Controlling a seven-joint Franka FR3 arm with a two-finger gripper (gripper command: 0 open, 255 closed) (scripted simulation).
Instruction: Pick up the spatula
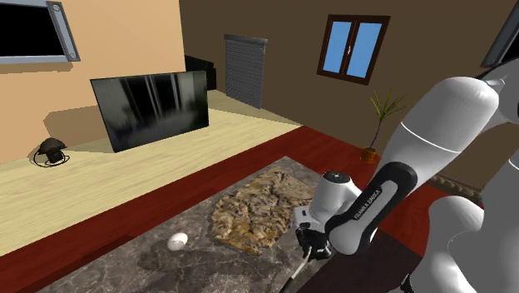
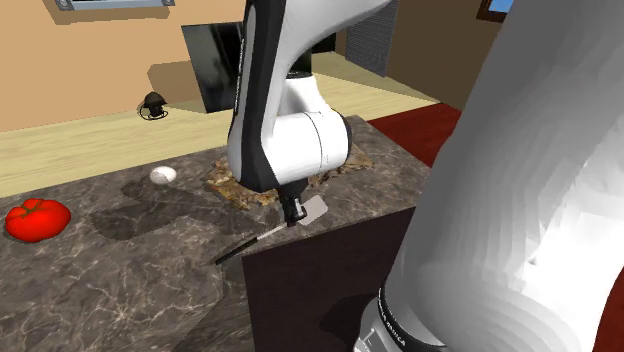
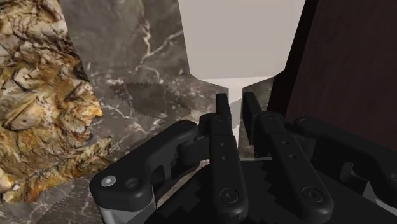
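The spatula has a flat pale-grey blade (image 3: 236,38) and a thin dark handle (image 2: 240,246). It lies along the dark marble counter (image 2: 120,270), close to the edge of the brown stand (image 2: 320,285). My black gripper (image 3: 235,105) reaches down on the narrow neck just behind the blade. The fingers (image 3: 221,118) stand on either side of the pale neck with a gap still showing, so the gripper is not yet shut on it. In the second exterior view the gripper (image 2: 294,214) sits beside the blade (image 2: 314,209). In the shoulder view the handle (image 1: 295,273) sticks out below the gripper (image 1: 313,250).
A rough brown-yellow patch (image 1: 254,212) covers the counter just beyond the gripper. A small white oval object (image 2: 163,175) and a red object (image 2: 37,219) lie farther along the counter. A dark screen (image 1: 150,106) and a potted plant (image 1: 378,125) stand on the floor behind.
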